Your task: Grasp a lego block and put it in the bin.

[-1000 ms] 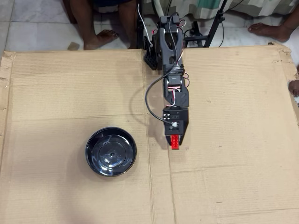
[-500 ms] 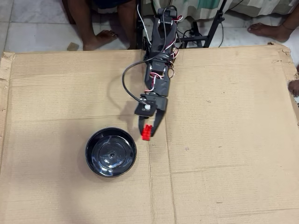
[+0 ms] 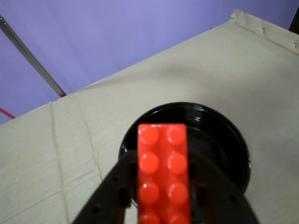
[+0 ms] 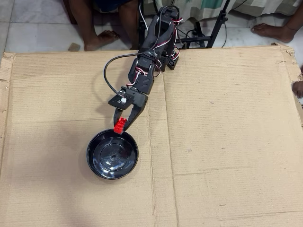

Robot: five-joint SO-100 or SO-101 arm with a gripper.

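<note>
Red plastic is seen clamped between the two dark fingers of the black two-finger gripper (image 4: 122,126): the small bright red studded lego block (image 4: 120,126) is held by its long sides, its studs turned toward the wrist camera. Over the last second the arm has been swung from the middle of the brown corrugated cardboard sheet (image 4: 227,118) toward the left of the overhead view, and the block, which was carried well apart from the bowl, is now brought to the upper rim of the round, glossy black bowl that serves as the bin (image 4: 112,154). In the wrist view the lego block (image 3: 162,170) is seen in front of the bin (image 3: 224,135), its far end overlapping the dark interior. The carry is judged nearly complete; a slight further reach toward the bowl's centre would make the release safer, since a drop at the rim could send the block bouncing onto the cardboard.
</note>
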